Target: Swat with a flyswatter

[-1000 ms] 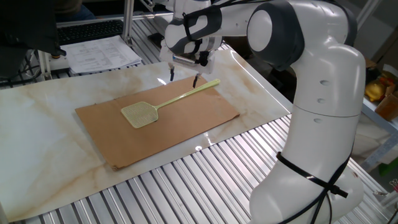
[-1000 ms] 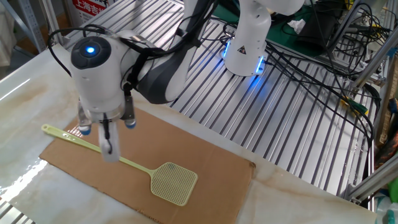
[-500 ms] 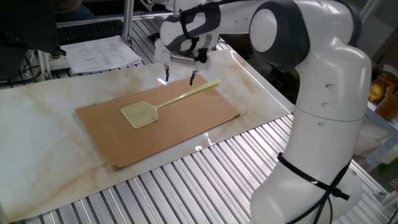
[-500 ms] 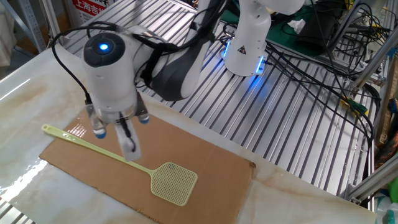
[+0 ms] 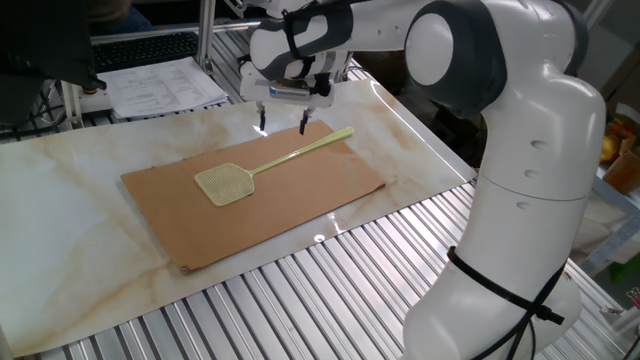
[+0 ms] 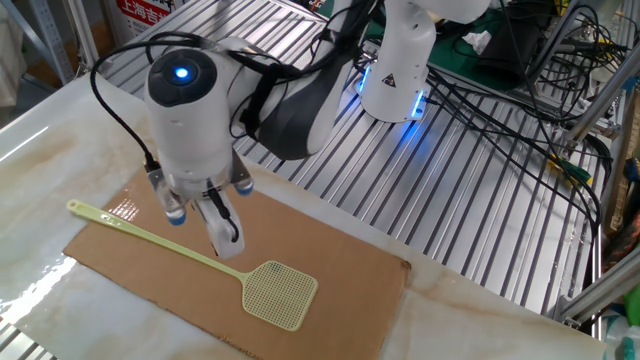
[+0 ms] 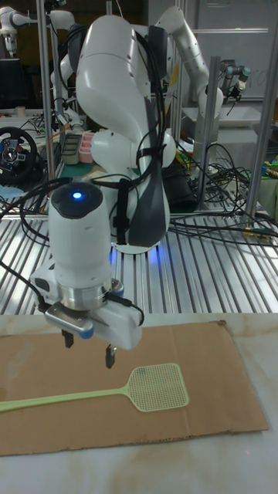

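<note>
The pale yellow-green flyswatter (image 5: 226, 183) lies flat on a brown cardboard sheet (image 5: 300, 200), its mesh head toward the left and its thin handle running up to the right. In the other fixed view the flyswatter (image 6: 279, 293) has its head at the lower right. My gripper (image 5: 283, 126) hovers well above the handle with its fingers spread and nothing between them. The gripper (image 6: 215, 228) stands over the middle of the handle. In the tall view the gripper (image 7: 89, 347) hangs above the handle, left of the flyswatter (image 7: 158, 387) head.
The cardboard rests on a marbled white tabletop (image 5: 70, 190) bordered by ribbed metal slats (image 5: 330, 290). Papers (image 5: 165, 85) and a keyboard (image 5: 145, 48) lie at the back left. The robot base (image 6: 398, 70) and loose cables (image 6: 520, 60) stand behind the sheet.
The open gripper has slid along the handle toward the mesh head, staying well above it and rising slightly. The flyswatter has not moved.
</note>
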### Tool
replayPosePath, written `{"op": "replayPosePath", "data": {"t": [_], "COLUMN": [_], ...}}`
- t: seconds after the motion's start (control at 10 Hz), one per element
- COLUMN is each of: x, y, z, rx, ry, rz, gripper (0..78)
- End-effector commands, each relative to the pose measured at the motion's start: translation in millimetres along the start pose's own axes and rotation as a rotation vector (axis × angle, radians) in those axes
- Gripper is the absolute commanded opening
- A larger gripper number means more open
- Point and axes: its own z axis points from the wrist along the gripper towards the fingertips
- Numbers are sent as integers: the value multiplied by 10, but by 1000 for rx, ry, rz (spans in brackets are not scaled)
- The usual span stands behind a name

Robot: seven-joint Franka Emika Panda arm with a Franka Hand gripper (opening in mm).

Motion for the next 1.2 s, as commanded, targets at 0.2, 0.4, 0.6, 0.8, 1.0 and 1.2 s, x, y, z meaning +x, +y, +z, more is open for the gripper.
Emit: {"op": "replayPosePath", "data": {"t": [0.2,0.4,0.6,0.8,1.0,1.2], "x": [503,545,616,651,666,668], "y": [365,374,406,422,422,423], "z": [-496,-514,-518,-519,-528,-528], "rx": [-5,-6,-9,-10,-8,-8], "ry": [11,14,10,9,8,8], "rz": [-321,-331,-332,-335,-333,-331], "gripper": [774,774,774,774,774,774]}}
